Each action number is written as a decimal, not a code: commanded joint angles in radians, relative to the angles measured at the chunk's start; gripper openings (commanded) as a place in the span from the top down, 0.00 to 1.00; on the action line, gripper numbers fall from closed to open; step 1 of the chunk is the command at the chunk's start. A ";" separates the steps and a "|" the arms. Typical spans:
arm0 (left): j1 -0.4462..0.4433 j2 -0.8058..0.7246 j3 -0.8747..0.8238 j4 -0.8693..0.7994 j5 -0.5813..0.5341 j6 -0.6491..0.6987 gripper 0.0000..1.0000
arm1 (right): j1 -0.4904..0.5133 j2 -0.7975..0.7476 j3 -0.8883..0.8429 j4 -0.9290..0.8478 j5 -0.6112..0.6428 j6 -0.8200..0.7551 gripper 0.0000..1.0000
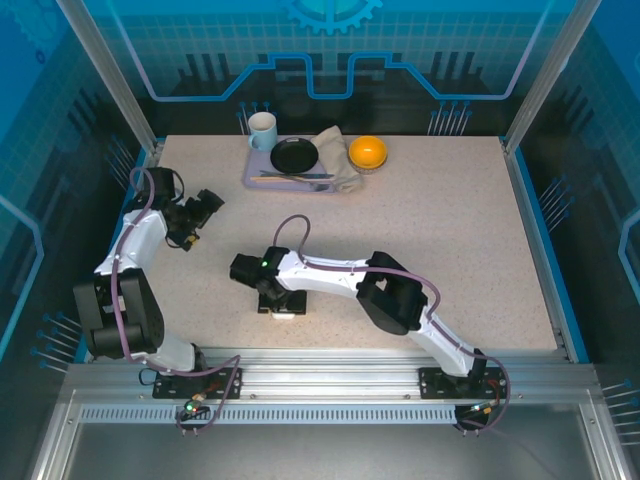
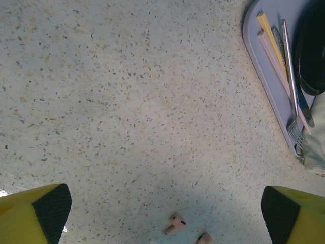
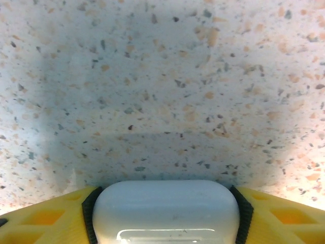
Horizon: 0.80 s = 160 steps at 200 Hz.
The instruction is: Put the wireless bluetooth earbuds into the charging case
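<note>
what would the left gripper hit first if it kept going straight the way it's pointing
Probably the pink earbuds lying between the fingers of the open left gripper, or the bare tabletop right beside them; depth is hard to judge. The tray sits off to the side of that line.

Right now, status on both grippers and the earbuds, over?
Left gripper open above two pink earbuds. Right gripper clamped on white case. Tray stands well off.
</note>
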<state>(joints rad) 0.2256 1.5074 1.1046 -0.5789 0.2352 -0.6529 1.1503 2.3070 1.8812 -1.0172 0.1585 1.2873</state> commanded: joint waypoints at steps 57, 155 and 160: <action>0.010 -0.128 -0.094 0.100 0.194 0.006 0.01 | -0.070 -0.304 -0.198 0.030 0.121 0.022 0.39; -0.291 -0.500 -0.685 0.904 0.251 -0.333 0.01 | -0.424 -0.499 -0.210 0.170 -0.050 0.063 0.40; -0.325 -0.497 -0.688 0.923 0.227 -0.333 0.01 | -0.436 -0.498 -0.206 0.178 -0.064 0.071 0.40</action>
<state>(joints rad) 0.0265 1.0363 0.4629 0.0605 0.5335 -0.8902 0.7551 1.8252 1.6394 -0.8776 0.1764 1.3094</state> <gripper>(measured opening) 0.990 0.599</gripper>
